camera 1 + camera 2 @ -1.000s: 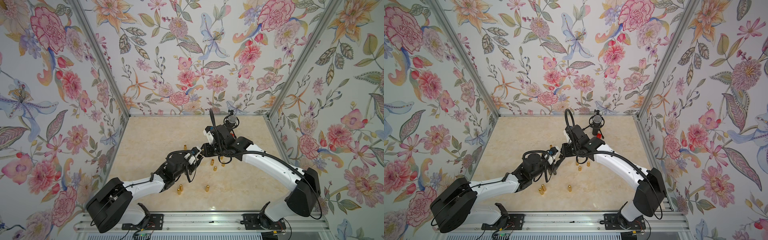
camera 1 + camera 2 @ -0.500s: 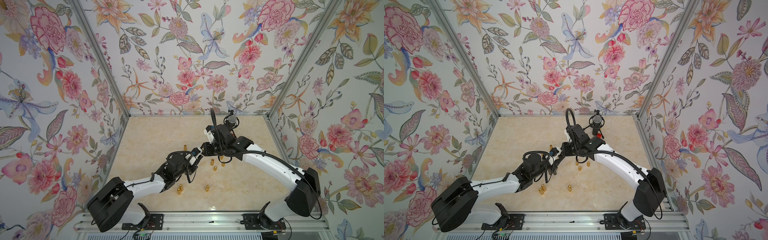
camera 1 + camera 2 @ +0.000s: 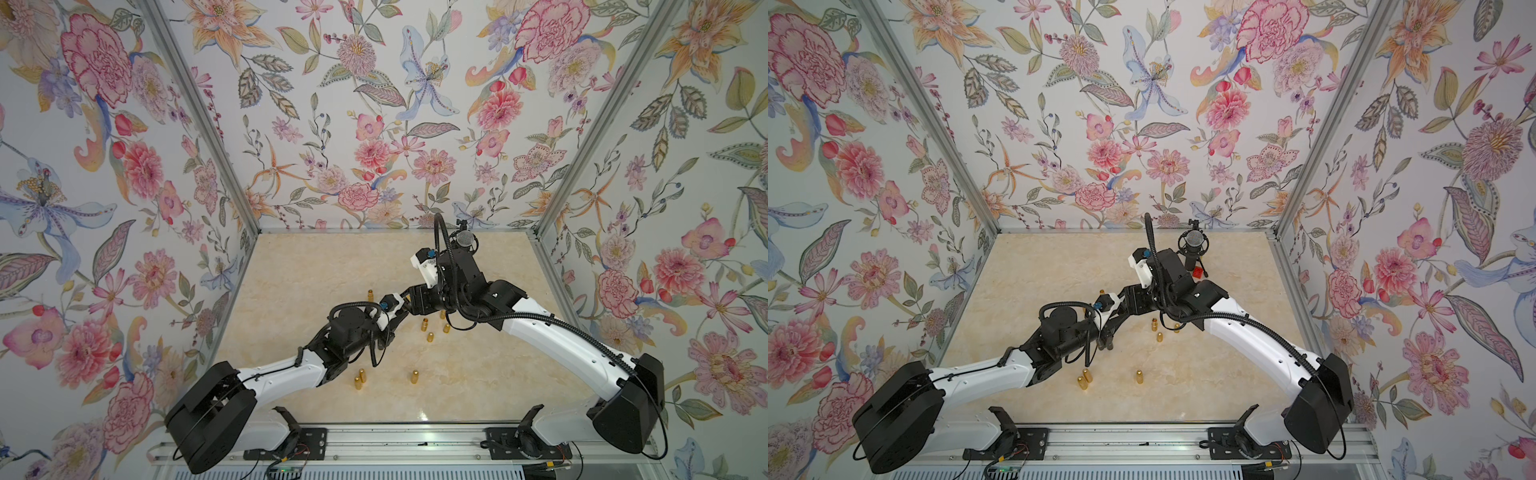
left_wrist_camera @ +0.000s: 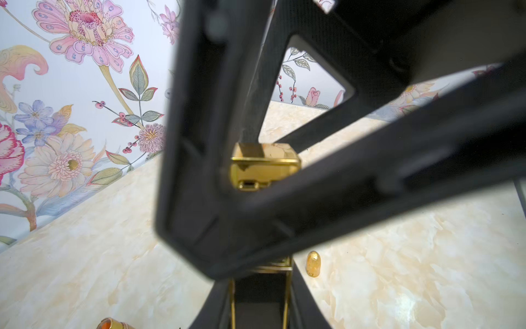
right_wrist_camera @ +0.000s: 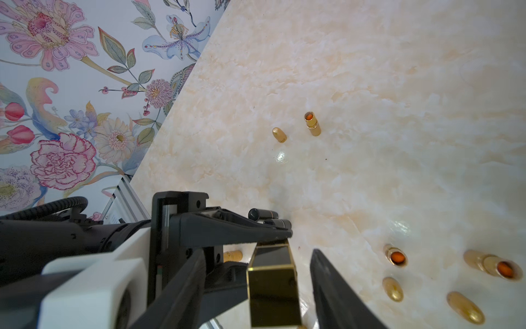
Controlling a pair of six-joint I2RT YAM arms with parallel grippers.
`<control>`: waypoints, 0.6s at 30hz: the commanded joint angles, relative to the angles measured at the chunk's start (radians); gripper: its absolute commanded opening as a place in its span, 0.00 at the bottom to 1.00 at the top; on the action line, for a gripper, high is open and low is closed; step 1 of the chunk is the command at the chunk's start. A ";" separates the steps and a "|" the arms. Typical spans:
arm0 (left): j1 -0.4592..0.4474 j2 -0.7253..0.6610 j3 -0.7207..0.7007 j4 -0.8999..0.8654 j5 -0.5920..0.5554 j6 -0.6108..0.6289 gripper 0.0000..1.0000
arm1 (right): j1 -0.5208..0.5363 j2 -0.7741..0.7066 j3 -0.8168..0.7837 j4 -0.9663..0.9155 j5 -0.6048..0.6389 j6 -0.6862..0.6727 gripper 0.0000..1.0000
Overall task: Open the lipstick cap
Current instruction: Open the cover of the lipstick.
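The marbled desk (image 3: 291,266) fills the lower middle of both top views. Over its centre the left arm (image 3: 282,374) and right arm (image 3: 561,345) reach in from the bottom corners, and their tips meet end to end, one to hold and one to pull. The left end effector (image 4: 260,302) is clamped on the black body of the square lipstick (image 5: 271,287), apparently holding it above the desk, low in the middle of the right wrist view. The right end effector (image 5: 262,256) stands around its gold end (image 4: 264,166), probably the cap. Its fingers are parted with a gap on both sides, so it grips nothing. Body and gold end look joined. Small round gold tubes (image 5: 395,257), some uncapped, and loose caps (image 5: 279,134) lie scattered at that frame's right and centre, out of the way.
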State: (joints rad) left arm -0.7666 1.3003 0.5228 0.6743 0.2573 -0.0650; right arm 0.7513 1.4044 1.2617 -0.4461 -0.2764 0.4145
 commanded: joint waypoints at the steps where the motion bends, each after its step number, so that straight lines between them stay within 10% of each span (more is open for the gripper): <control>1: 0.017 -0.036 0.008 0.005 0.052 -0.032 0.11 | -0.027 -0.010 -0.041 0.044 -0.042 -0.037 0.58; 18: 0.029 -0.042 0.022 -0.053 0.064 -0.041 0.09 | -0.040 -0.024 -0.091 0.112 -0.112 -0.031 0.25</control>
State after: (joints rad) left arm -0.7506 1.2766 0.5228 0.6247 0.3134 -0.0959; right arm 0.7162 1.4021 1.1812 -0.3599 -0.3771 0.3817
